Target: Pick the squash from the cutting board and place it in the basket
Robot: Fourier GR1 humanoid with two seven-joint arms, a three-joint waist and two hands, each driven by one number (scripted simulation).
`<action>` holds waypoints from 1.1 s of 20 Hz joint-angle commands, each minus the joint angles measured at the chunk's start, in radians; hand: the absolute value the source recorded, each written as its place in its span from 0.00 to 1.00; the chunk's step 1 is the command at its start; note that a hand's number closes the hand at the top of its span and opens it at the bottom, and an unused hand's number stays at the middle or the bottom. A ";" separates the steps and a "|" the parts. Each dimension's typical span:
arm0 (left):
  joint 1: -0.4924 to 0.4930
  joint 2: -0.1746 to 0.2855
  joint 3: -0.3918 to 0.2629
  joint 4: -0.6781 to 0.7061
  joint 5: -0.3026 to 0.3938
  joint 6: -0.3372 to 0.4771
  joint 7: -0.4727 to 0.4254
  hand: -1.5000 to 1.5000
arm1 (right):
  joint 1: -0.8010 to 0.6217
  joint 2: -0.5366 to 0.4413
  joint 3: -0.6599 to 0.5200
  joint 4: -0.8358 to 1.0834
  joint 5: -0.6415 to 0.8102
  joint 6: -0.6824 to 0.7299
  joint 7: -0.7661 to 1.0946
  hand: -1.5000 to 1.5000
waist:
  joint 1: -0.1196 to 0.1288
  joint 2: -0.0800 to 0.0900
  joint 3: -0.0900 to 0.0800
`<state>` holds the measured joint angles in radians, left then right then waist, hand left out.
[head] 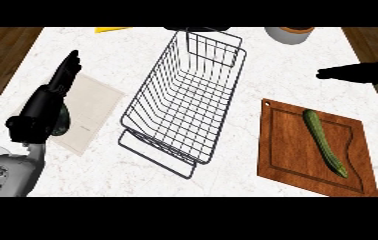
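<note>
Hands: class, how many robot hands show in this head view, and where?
2. The left hand is at the view's left, fingers straight, over a beige mat. The right hand shows at the right edge, beyond the cutting board.

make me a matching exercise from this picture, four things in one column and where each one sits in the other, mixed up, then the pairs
Things:
1. squash
2. basket
3. left hand
4. grey pot

Places:
A. far edge of the counter, view's right
B. on the cutting board
C. view's left, over a pale cloth
D. middle of the counter

Pairs: 1-B, 2-D, 3-C, 4-A
</note>
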<state>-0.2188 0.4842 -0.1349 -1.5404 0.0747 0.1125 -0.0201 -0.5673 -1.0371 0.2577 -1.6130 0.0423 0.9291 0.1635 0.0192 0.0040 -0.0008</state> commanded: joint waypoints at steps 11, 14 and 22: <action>-0.056 -0.072 0.021 0.063 -0.077 -0.034 0.007 0.50 | 0.008 0.199 0.147 0.193 0.453 -0.052 -0.219 0.00 | -0.012 0.000 0.001; 0.040 -0.052 0.071 -0.024 -0.053 -0.051 0.000 0.50 | 0.089 0.212 0.155 0.233 0.537 -0.129 -0.285 0.00 | -0.010 -0.003 0.001; 0.051 -0.109 0.056 -0.049 -0.117 -0.037 0.017 0.50 | 0.152 0.233 0.184 0.378 0.717 -0.265 -0.427 0.00 | -0.012 -0.003 0.002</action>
<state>-0.1980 0.4180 -0.0520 -1.5465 0.0053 0.0394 -0.0136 -0.4740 -0.8208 0.4227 -1.2962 0.6774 0.7622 -0.2040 0.0076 0.0015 0.0002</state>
